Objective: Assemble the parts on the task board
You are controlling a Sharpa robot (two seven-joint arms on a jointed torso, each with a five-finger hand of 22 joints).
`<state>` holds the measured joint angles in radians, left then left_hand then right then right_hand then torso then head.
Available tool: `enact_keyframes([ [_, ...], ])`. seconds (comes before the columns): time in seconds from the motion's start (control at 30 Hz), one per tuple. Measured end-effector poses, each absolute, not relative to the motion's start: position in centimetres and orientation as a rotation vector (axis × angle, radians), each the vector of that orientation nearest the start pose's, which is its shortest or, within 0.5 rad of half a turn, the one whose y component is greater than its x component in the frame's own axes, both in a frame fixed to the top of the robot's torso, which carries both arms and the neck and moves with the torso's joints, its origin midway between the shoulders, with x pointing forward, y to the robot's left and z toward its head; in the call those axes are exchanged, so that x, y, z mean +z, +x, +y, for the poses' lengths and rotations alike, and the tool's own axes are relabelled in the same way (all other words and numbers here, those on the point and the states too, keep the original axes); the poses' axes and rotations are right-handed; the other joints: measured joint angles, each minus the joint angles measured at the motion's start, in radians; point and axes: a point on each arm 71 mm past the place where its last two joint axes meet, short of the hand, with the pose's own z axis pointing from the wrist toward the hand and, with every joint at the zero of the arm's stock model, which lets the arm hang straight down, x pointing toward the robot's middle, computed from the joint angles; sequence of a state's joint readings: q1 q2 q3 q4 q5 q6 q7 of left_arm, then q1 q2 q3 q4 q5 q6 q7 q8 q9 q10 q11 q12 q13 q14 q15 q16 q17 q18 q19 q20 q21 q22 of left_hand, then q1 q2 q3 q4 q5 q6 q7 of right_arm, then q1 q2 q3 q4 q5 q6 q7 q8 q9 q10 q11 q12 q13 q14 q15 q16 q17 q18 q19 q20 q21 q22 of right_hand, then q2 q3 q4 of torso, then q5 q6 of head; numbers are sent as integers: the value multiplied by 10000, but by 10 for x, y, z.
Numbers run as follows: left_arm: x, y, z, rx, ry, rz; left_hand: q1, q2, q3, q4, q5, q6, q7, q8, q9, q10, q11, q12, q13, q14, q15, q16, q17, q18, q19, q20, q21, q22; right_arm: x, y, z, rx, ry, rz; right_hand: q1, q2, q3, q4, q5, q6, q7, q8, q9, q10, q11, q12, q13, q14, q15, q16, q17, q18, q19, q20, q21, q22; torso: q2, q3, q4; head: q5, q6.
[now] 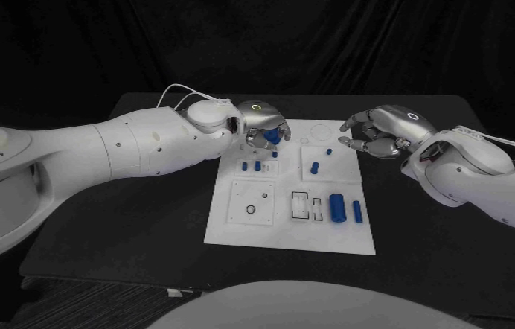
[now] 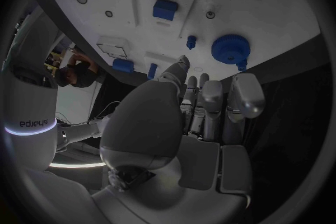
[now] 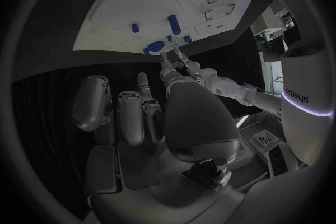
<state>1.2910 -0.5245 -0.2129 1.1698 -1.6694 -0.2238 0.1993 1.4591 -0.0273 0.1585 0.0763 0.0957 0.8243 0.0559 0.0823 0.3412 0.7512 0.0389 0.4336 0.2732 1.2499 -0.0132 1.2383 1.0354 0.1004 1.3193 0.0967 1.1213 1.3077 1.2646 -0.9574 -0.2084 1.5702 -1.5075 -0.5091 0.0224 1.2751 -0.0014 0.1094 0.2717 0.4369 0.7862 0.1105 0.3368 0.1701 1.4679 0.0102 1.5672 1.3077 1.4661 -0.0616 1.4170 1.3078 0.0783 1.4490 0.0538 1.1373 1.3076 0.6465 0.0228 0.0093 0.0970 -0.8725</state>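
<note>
The left hand (image 1: 261,124) pinches one round blue gear (image 1: 272,135) just above the task board's (image 1: 242,228) far-left corner. The right hand (image 1: 376,133) hovers off the far-right edge — fingers curled, holding nothing. On the board: one large cylinder (image 1: 337,208), one slimmer peg (image 1: 357,211) beside it — several small pieces farther up.

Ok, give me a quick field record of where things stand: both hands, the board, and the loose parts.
left hand: over the far left corner of the task board, its fingers reaching down beside a round blue gear-like part; whether they grip it cannot be told
right hand: off the board's far right edge, above the table, fingers curled, nothing seen in it
large blue cylinder: lying on the board's near right area
slim blue part: lying just right of it
</note>
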Motion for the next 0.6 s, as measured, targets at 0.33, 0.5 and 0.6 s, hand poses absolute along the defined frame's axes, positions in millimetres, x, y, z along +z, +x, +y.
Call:
enact_keyframes([
  [0.33,-227,519,115,-6729,7715,16730,-91,-91,172,65,-55,663,193,156,-153,813,-64,457,140,154,-10,200,-18,1,178,-33,206,0,-195,460,-240,6376,-2662,15363,0,0,0,0,0,0,0,0,1,0,0,0,-1,0,0,0,-1,0,0,0,0,4,-8,24,0,-55,0],
  [0.5,-230,519,115,-6705,7752,16866,-91,-91,199,92,-55,734,231,156,-179,923,-66,538,212,155,-10,200,-35,1,178,-33,238,-1,-195,460,-240,6375,-2658,15363,0,0,0,0,0,0,0,0,1,0,0,0,-1,0,0,0,-1,0,0,0,0,3,-17,36,0,-59,0],
  [0.6,-232,518,115,-6690,7763,16961,-91,-91,219,112,-56,782,211,156,-199,966,-78,609,259,155,-10,200,-67,1,178,-33,237,-1,-195,460,-240,6377,-2658,15362,0,0,0,0,0,0,0,0,2,-2,2,0,-2,0,0,-11,-1,0,0,0,0,3,-20,36,0,-56,0],
])
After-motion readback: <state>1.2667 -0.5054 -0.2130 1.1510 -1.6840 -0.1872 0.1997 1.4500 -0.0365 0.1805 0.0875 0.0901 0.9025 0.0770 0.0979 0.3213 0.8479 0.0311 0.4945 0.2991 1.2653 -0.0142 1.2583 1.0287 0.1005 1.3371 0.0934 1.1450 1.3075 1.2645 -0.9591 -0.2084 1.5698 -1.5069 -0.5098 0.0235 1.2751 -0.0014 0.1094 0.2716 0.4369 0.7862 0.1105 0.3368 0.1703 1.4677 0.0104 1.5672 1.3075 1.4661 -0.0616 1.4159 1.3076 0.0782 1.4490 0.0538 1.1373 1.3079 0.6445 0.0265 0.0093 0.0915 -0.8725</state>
